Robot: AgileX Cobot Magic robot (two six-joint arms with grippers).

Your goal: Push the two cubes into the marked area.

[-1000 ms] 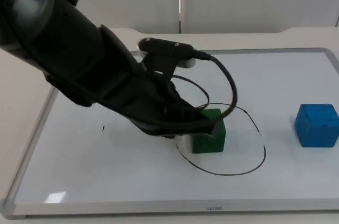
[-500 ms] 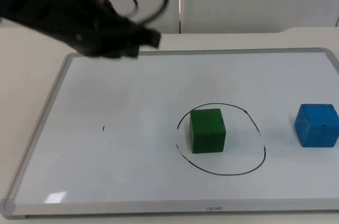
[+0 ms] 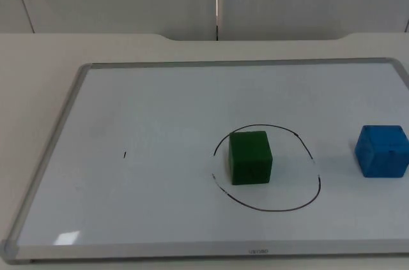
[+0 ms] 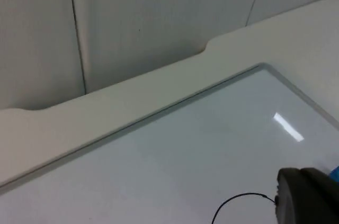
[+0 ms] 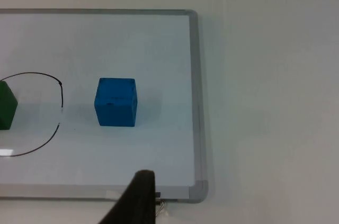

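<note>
The whiteboard (image 3: 153,104) lies flat on the white table (image 3: 38,53), its grey frame running along all visible edges. One second ago the left arm reached across the whiteboard with its gripper against the green cube; half a second ago it was raised over the board's far left corner; now it is withdrawn from the top view. The green cube holds the same position as in both earlier frames, and the blue cube is likewise unmoved.

The drawn circle (image 3: 307,203), a thin black hand-drawn line with small gaps, marks the target area near the board's middle. The green cube (image 3: 250,157) sits upright inside the circle, toward its left side, with a matte dark-green surface and slightly rounded edges. The blue cube (image 3: 382,150) stands outside the circle, well apart to its right, near the board's right frame; its faces are bright blue and it rests flat.

The left gripper (image 4: 307,197) shows one black fingertip above the board, with an arc of the circle just beside it. The right gripper (image 5: 135,200) shows one black fingertip at the board's frame, with the blue cube beyond it. The left gripper's fingers are together; whether the right gripper's are apart or together cannot be told.
</note>
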